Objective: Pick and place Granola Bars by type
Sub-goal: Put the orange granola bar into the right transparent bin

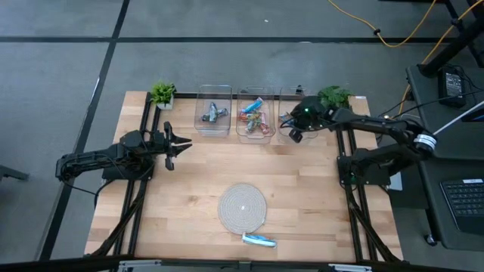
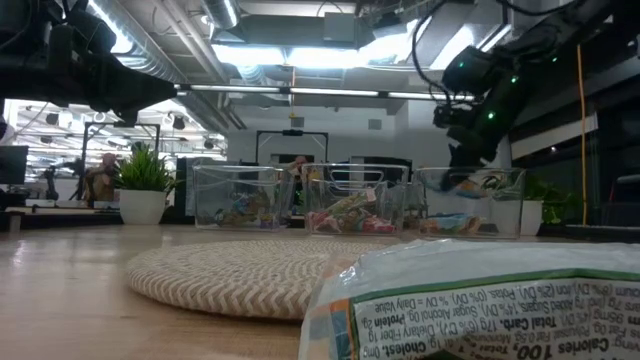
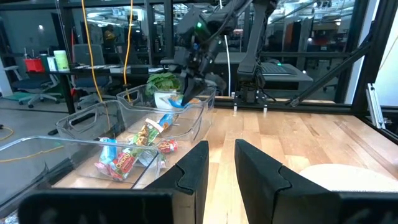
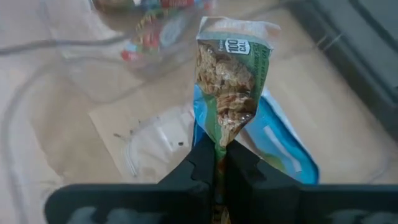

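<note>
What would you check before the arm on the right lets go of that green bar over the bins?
1. Right end effector shut on the green bar: ok.
2. Bar hangs over the rightmost clear bin: ok.
3. That bin holds a blue bar; whether it is the same type: cannot tell.
4. Left end effector waits apart from the bins: ok.
5. One blue bar remains unsorted beside the woven mat: not ok.
</note>
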### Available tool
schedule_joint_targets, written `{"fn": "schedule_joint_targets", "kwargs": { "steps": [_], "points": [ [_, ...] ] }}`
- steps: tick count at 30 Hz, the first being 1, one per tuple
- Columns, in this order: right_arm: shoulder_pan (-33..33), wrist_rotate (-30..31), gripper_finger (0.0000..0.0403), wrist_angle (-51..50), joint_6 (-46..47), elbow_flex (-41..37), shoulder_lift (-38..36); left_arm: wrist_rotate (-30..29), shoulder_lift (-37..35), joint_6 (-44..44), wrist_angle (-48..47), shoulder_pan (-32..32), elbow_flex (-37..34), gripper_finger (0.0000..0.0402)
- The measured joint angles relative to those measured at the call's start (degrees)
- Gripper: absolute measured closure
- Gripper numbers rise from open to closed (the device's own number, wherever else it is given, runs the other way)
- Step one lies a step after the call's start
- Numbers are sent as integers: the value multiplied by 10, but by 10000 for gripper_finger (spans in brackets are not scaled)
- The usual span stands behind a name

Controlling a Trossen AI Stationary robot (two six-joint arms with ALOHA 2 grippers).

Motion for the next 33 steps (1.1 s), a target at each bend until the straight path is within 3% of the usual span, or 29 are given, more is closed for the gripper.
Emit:
{"fn": "schedule_joint_targets", "kwargs": {
  "steps": [9, 24, 33],
  "points": [
    [0, 0, 380, 13, -12, 0, 52, 0, 0, 0, 0, 0, 0, 329],
    [0, 1, 377, 12, -18, 0, 57, 0, 0, 0, 0, 0, 0, 329],
    [0, 1, 313, 12, -23, 0, 57, 0, 0, 0, 0, 0, 0, 329]
  ]
}}
